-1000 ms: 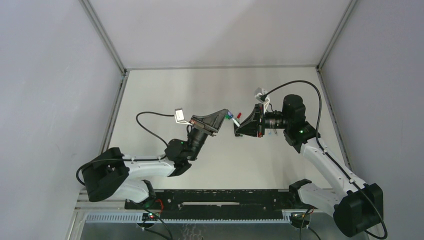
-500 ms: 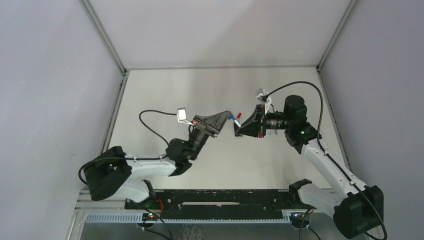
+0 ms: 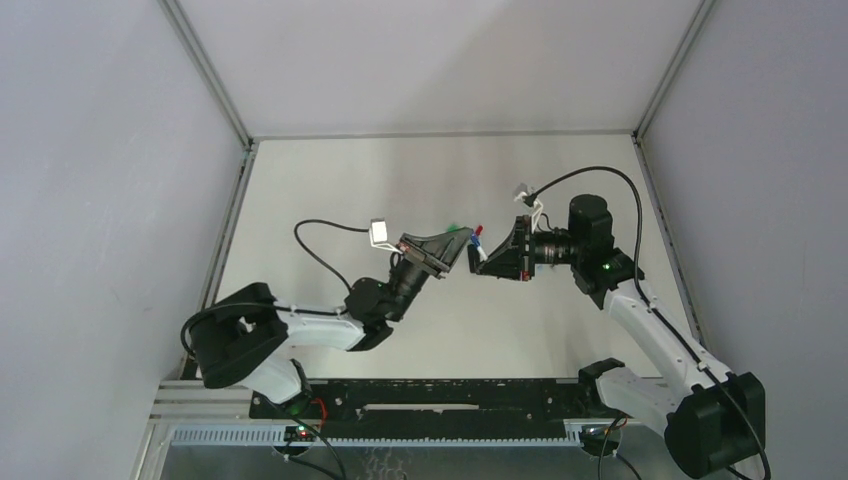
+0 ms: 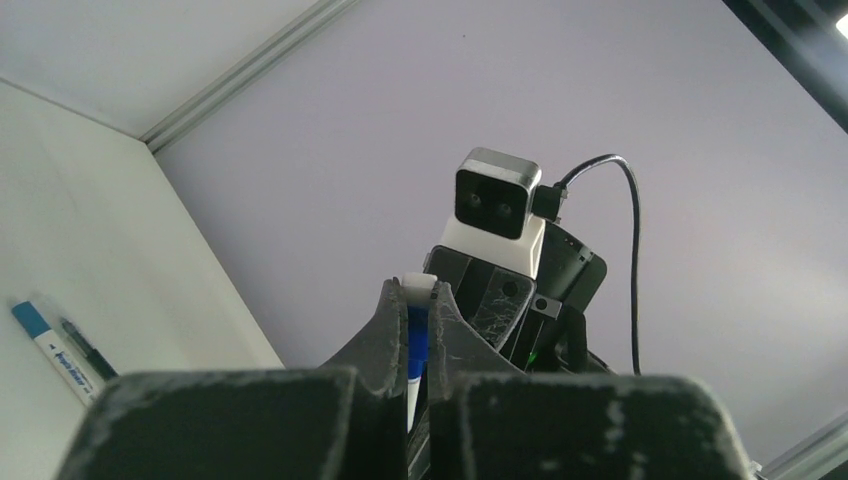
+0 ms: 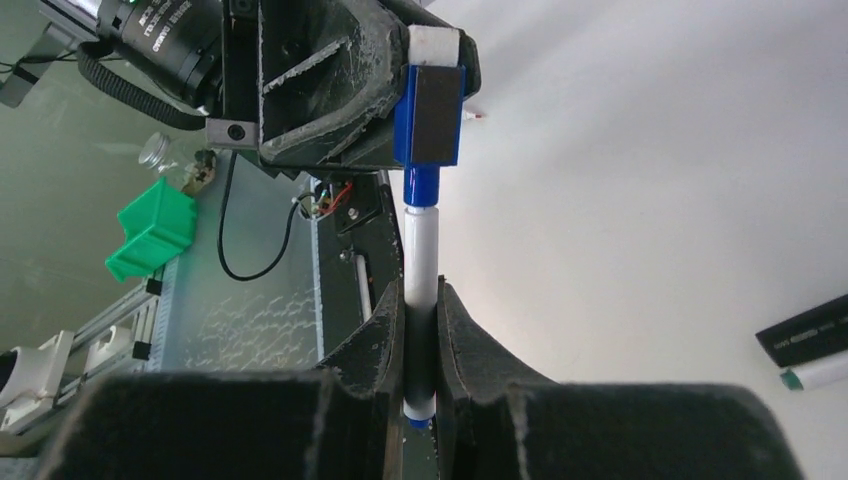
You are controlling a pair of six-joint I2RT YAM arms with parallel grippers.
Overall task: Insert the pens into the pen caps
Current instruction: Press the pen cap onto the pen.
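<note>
Pen [image 5: 420, 250] and blue cap [image 5: 430, 115] meet in mid-air over the table [image 3: 330, 200], roughly at its middle, where the left arm [image 3: 310, 328] and right arm [image 3: 650, 320] reach toward each other. The left gripper [image 4: 412, 292] is pressed together on the cap, whose white end pokes out past its fingertips. The right gripper [image 5: 420, 295] pinches the white barrel of the pen, with its blue nose pointing at the mouth of the cap. In the right wrist view the nose appears to sit at or just inside that mouth. How deep it has gone cannot be told.

The step in hand looks like the seating push. It will go best if barrel and cap stay on one straight line, since any tilt would wedge the nose against the rim. The push should run along the barrel and nowhere else. The right fingers grip near the tail, so a long stretch of barrel stands free and may swing or slip back through the pads. A slow, steady advance against a firmly held cap suits that.

Loose markers [image 4: 45, 335] lie on the table below, well apart from the meeting point.
</note>
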